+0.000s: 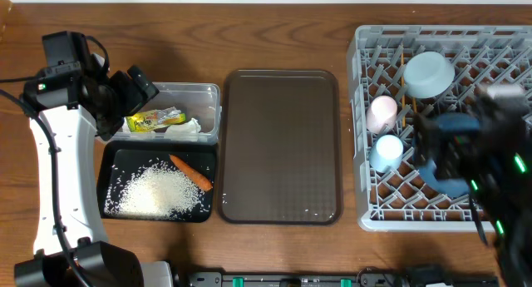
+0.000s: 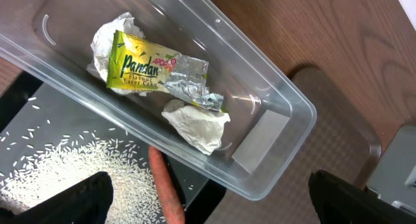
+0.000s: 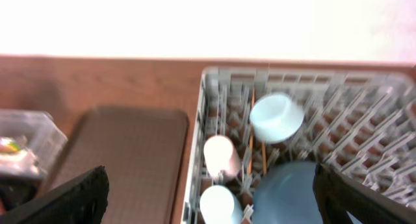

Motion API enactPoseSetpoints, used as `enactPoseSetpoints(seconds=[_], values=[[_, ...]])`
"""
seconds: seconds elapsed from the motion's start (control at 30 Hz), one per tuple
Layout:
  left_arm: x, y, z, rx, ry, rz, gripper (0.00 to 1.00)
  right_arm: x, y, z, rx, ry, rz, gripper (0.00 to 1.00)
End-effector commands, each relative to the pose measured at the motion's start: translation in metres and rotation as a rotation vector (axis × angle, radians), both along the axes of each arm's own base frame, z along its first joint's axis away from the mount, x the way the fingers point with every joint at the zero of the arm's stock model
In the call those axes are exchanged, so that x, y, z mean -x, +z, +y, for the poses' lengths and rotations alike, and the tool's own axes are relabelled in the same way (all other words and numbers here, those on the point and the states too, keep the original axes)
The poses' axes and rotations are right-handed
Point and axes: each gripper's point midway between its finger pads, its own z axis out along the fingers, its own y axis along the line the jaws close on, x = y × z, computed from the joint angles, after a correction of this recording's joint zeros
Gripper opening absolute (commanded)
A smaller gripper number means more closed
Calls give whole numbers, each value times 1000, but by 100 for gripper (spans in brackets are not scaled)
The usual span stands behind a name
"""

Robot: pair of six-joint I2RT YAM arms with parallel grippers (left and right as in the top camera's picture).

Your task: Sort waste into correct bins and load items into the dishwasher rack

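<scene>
Wood-grain bench (image 1: 274, 29) fills the overhead view, with a brown serving tray (image 1: 283, 145) at its centre. At 9 o'clock of that tray sits the clear plastic box (image 1: 209, 94), and the shallow black tray (image 1: 106, 166) lies just at the box's 6 o'clock.

In the box we see the yellow-green snack wrapper (image 2: 140, 65) lying across the crumpled white tissue (image 2: 195, 123). The white rice grains (image 1: 158, 191) are heaped in the black tray from its centre toward 6 o'clock. The orange carrot (image 1: 191, 172) lies slantwise in the tray's 2 o'clock corner.

The left tool (image 2: 208, 185) hangs above the box, its fingers spread wide with nothing between them.

At 3 o'clock of the serving tray stands the grey dishwasher rack (image 1: 366, 112). The pale-blue bowl (image 1: 428, 75) rests toward the rack's 12 o'clock. The pink cup (image 1: 382, 112) is near 9 o'clock, with the light-blue cup (image 1: 387, 150) just at its 6 o'clock. Two wooden chopsticks (image 3: 252, 130) lie between the cups and the bowl. The dark-blue plate (image 3: 292, 191) sits at 6 o'clock of the bowl; blur leaves us unsure whether it leans.

The right tool (image 3: 209, 185) hovers over the rack, fingers wide apart and holding nothing.
</scene>
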Motion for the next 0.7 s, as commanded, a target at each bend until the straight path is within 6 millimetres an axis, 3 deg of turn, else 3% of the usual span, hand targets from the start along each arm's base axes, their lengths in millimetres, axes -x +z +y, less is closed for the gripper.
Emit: enactPoseSetpoints(seconds=[0.0, 0.27, 0.67], values=[[1, 0, 2, -11, -6, 1, 98, 33, 27, -4, -3, 6, -124, 99], [1, 0, 2, -11, -6, 2, 98, 101, 59, -16, -35, -2, -335, 99], [1, 0, 2, -11, -6, 1, 98, 152, 32, -30, -58, -68, -364, 99]])
